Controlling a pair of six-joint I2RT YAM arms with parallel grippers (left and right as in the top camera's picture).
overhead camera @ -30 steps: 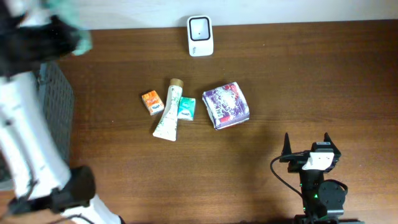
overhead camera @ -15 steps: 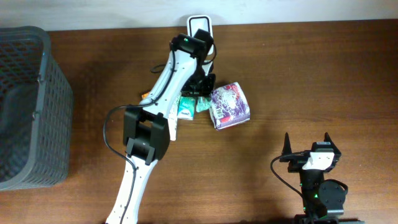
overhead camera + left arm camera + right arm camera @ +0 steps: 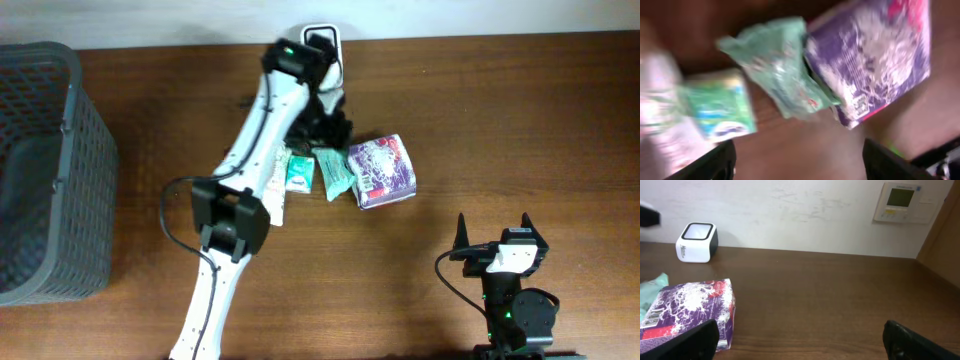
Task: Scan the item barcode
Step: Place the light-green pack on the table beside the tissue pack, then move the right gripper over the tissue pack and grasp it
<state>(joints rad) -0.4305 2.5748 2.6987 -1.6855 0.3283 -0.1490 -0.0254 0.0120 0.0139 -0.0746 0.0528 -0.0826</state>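
My left gripper [image 3: 326,127] hovers over the row of items, open, with only bare wood between its fingers [image 3: 715,162]. Just beyond the fingers lie a crumpled green pouch [image 3: 780,65], a purple packet [image 3: 875,55] with a barcode [image 3: 858,104] on its edge, and a small teal box [image 3: 722,105]. From overhead the green pouch [image 3: 335,172] lies between the teal box [image 3: 299,172] and the purple packet [image 3: 383,172]. The white scanner [image 3: 322,38] stands at the back edge, partly covered by the left arm. My right gripper [image 3: 495,235] rests open near the front.
A dark mesh basket [image 3: 40,170] stands at the left edge. A white tube [image 3: 272,205] lies partly under the left arm. The right wrist view shows the scanner [image 3: 697,242], the purple packet [image 3: 690,310] and a wall panel [image 3: 900,201].
The left arm swung from the basket side to over the items and its jaws opened. The green pouch now lies on the table; the purple packet slid right. The right arm stayed still.
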